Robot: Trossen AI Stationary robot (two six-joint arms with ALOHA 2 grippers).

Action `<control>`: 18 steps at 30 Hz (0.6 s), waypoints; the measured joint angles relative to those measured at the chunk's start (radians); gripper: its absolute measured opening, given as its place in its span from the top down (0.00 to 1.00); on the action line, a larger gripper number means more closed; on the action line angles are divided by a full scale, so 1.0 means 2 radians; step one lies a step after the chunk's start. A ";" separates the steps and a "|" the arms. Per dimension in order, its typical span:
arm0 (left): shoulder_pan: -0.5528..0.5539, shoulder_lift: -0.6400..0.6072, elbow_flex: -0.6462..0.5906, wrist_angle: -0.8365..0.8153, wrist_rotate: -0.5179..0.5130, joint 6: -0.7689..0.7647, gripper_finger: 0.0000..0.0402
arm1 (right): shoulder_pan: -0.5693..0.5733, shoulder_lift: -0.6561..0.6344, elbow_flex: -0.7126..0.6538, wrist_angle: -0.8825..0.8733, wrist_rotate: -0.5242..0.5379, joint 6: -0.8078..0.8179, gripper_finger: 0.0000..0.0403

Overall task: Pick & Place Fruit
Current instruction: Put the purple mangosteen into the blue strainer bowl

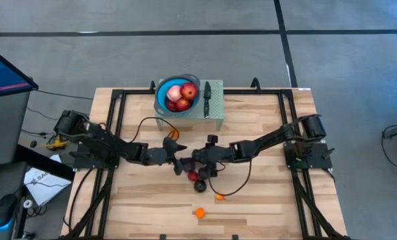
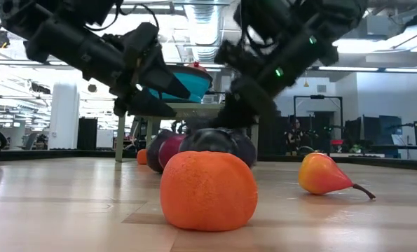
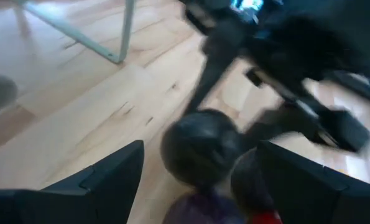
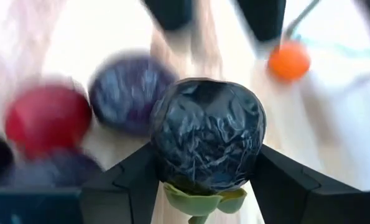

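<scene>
The left gripper [image 1: 172, 159] hovers near the middle of the table [image 1: 265, 200], its fingers spread and holding nothing. Just beside it the right gripper [image 1: 201, 156] pinches a dark purple fruit [image 4: 208, 132] with a green leafy base between its two fingers. A red fruit [image 1: 193, 176] and another dark fruit [image 1: 200, 187] lie on the wood just toward the front edge from the grippers. Nearer the front edge sit a yellow-orange pear-shaped fruit [image 1: 219, 197] and an orange fruit [image 1: 199, 213]. Red apples [image 1: 182, 97] fill the blue bowl [image 1: 163, 99] at the back edge, on a pale green stand [image 1: 216, 107] beside a knife [image 1: 207, 95].
</scene>
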 joint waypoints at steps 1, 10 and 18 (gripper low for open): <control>0.007 0.000 0.000 0.002 0.008 -0.014 0.24 | 0.003 -0.002 0.006 0.002 0.003 -0.007 0.48; 0.040 -0.001 0.000 0.051 0.139 -0.026 0.16 | 0.033 -0.005 0.046 -0.010 0.069 -0.060 0.44; 0.039 -0.003 0.000 0.056 0.175 -0.021 0.15 | 0.047 -0.005 0.065 -0.012 0.098 -0.079 0.45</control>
